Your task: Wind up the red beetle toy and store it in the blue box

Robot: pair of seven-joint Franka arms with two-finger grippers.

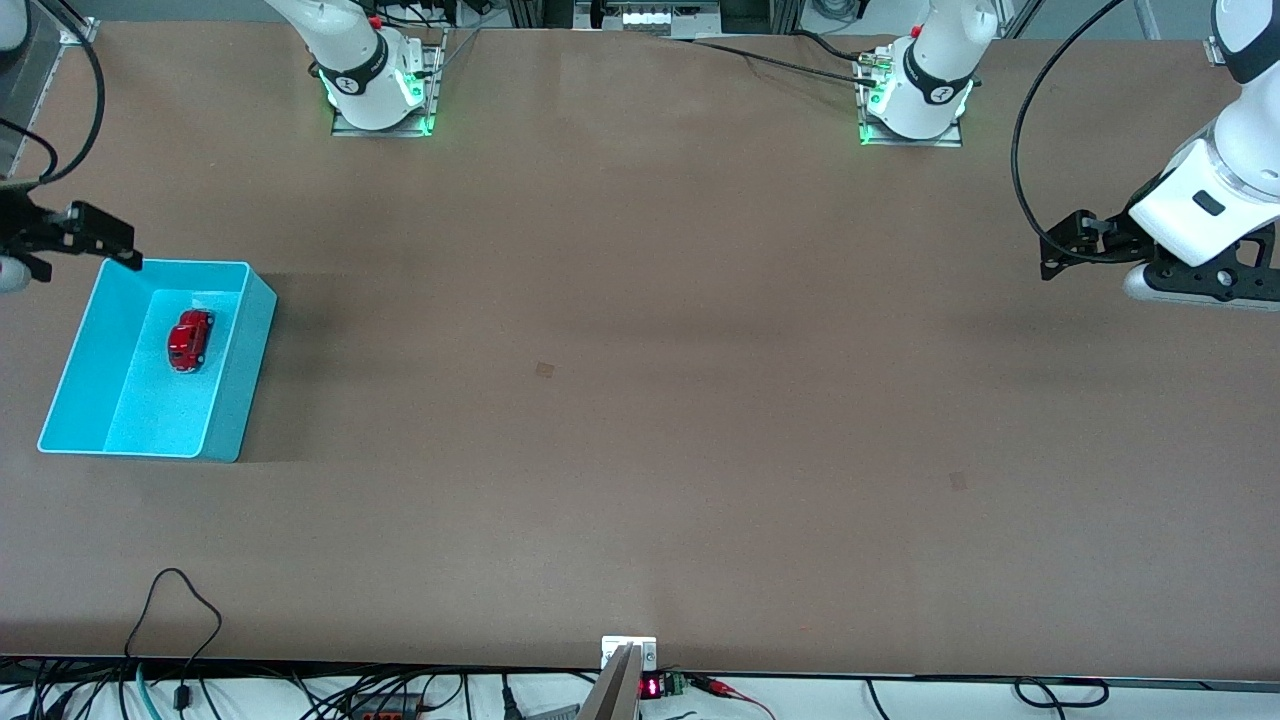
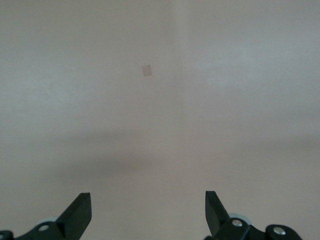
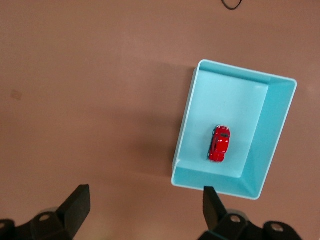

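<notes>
red beetle toy (image 1: 190, 340) in blue box (image 1: 70, 370); claws wide, empty.

The right gripper (image 3: 145, 212) hangs above the brown table (image 3: 90, 85) with its fingers (image 3: 77, 202) spread wide apart and nothing between them; one fingertip lies over the rim of the blue box (image 3: 182, 135); the red beetle toy (image 3: 219, 143) sits on the box floor (clear of all four walls), lying along the box's length.
</notes>
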